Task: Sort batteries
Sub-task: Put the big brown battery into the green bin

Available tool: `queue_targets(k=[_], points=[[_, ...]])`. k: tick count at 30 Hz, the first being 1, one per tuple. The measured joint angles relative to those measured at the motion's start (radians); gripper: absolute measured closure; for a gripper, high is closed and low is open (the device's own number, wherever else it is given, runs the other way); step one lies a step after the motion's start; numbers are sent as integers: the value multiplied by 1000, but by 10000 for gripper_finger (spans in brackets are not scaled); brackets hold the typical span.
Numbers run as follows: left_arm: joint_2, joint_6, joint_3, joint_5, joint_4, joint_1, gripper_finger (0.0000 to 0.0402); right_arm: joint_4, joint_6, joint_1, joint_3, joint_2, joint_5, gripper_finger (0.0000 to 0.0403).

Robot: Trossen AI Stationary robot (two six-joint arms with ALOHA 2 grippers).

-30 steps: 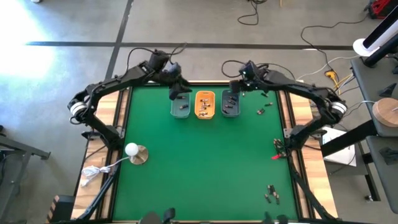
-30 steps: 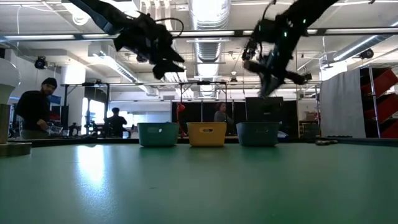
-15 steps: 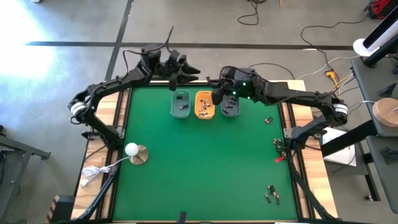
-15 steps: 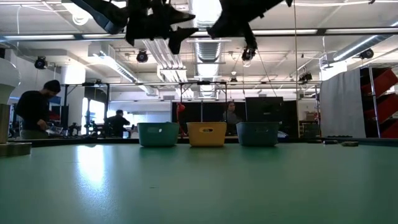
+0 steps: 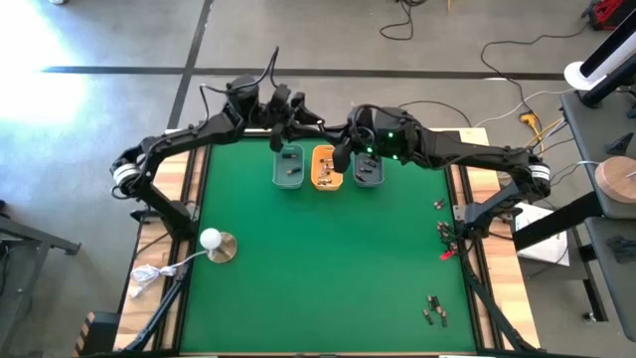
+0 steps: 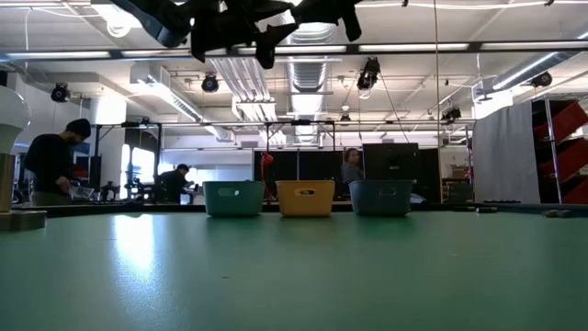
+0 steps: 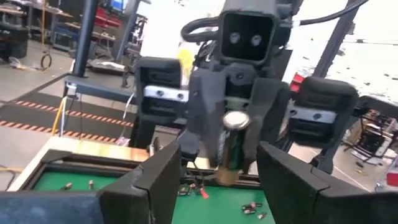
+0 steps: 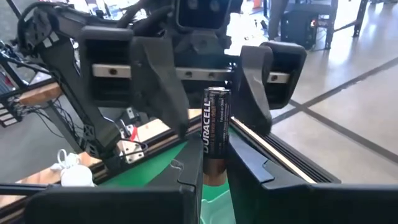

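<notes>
My right gripper [image 5: 343, 154] is shut on a black and copper battery [image 8: 211, 134], high above the orange tray [image 5: 327, 167]. My left gripper [image 5: 304, 121] is open and faces it, level. Its two fingers [image 8: 155, 74] stand on either side of the battery without touching it. In the left wrist view the battery [image 7: 231, 146] shows between my own open fingers. A teal tray [image 5: 288, 167] and a dark grey tray [image 5: 369, 169] flank the orange one, each with a few cells in it. Loose batteries [image 5: 433, 310] lie at the table's near right. My right gripper pinches the battery's middle between its two fingers. The black part with its silvery end cap [image 7: 236, 120] stands up above the fingers. The fingers come level from the table's right. The battery is lifted clear, above the trays.
A white ball on a round base [image 5: 212, 242] stands at the table's left. Red and black clips [image 5: 444, 241] lie at the right edge, with a small battery [image 5: 438, 204] nearby. In the low view, people stand in the room behind the three trays [image 6: 305, 198].
My right gripper has risen from above the dark grey tray and gone left toward my left gripper, carrying the battery. My left gripper has risen from above the teal tray, moved toward the far edge and turned level. The two grippers now face each other.
</notes>
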Motion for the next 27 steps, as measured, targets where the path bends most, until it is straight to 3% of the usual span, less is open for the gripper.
queue_targets(k=[6, 14, 16, 23, 27], points=[[0, -30, 0, -6, 53, -34, 265, 4, 12, 0, 1, 0, 0, 360], [1, -53, 0, -54, 81, -38, 371, 5, 25, 4, 1, 0, 6, 359], [1, -61, 0, -53, 82, -38, 377, 4, 42, 4, 1, 0, 12, 354], [-14, -63, 0, -52, 56, 1, 377, -69, 58, 4, 24, -5, 21, 279], [-71, 13, 0, -62, -126, 63, 377, -224, 53, 4, 86, -27, 71, 225]])
